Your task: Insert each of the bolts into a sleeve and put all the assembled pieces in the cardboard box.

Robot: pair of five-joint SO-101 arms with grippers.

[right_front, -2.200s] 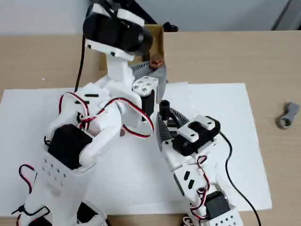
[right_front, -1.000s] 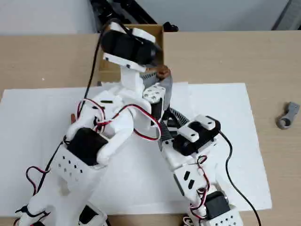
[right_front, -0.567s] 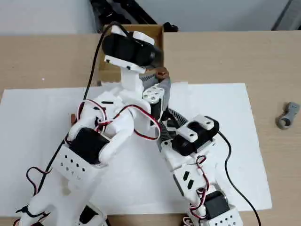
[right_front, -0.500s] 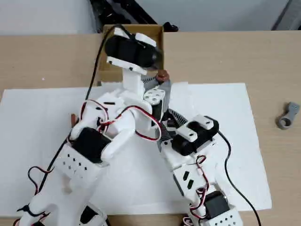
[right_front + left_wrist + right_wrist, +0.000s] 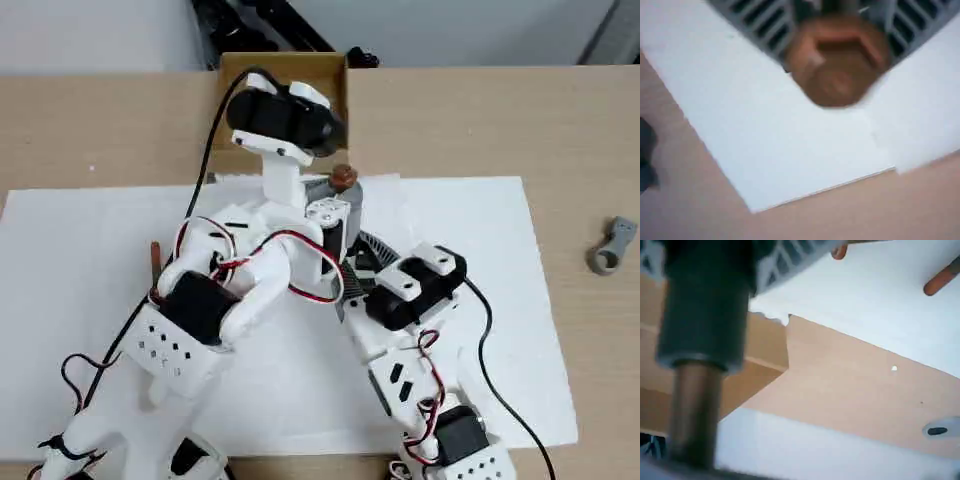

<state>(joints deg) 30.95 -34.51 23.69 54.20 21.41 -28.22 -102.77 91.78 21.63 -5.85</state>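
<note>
Dark sleeve [image 5: 705, 305] with brown bolt [image 5: 692, 410] protruding, close up, above white paper [image 5: 880, 305] and tan table [image 5: 850, 390].

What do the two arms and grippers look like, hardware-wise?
The left arm and right arm are white printed shells with black motors. Red and black wires loop along each. The fingers are grey ribbed lattice.
</note>
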